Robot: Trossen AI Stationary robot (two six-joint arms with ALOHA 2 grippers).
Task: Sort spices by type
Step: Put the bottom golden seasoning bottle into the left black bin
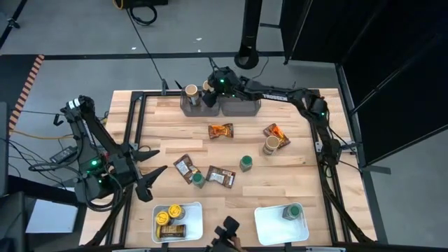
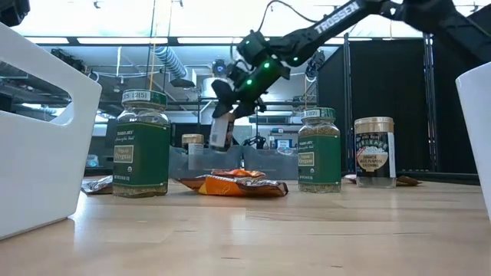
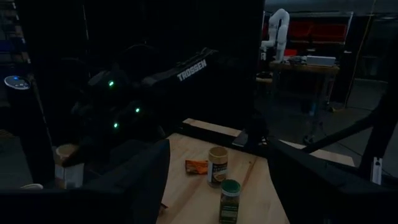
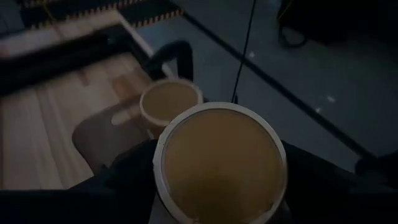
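My right gripper (image 1: 211,87) reaches over the two grey bins (image 1: 241,107) at the table's far edge and is shut on a tan-lidded jar (image 4: 221,163). A second tan-lidded jar (image 1: 190,92) stands in the left bin. On the table lie orange packets (image 1: 220,131), brown packets (image 1: 221,176), two green-lidded jars (image 1: 246,163) and a tan-lidded jar (image 1: 271,145). My left gripper (image 1: 149,170) hangs open over the table's near left part and touches nothing. My right gripper pinches the tan-lidded jar by its body just under the lid (image 4: 163,163), one finger on each side. The fingers (image 4: 127,168) come from above, slanting down. The jar (image 2: 219,130) hangs nearly upright below the gripper, lifted over the left grey bin (image 2: 188,157).
A white tray (image 1: 194,208) at the near edge holds yellow-lidded jars (image 1: 170,213). Another white tray (image 1: 269,225) to its right holds a green-lidded jar (image 1: 292,211). A dark frame (image 1: 133,115) runs round the table. Bare wood shows between the bins and the packets.
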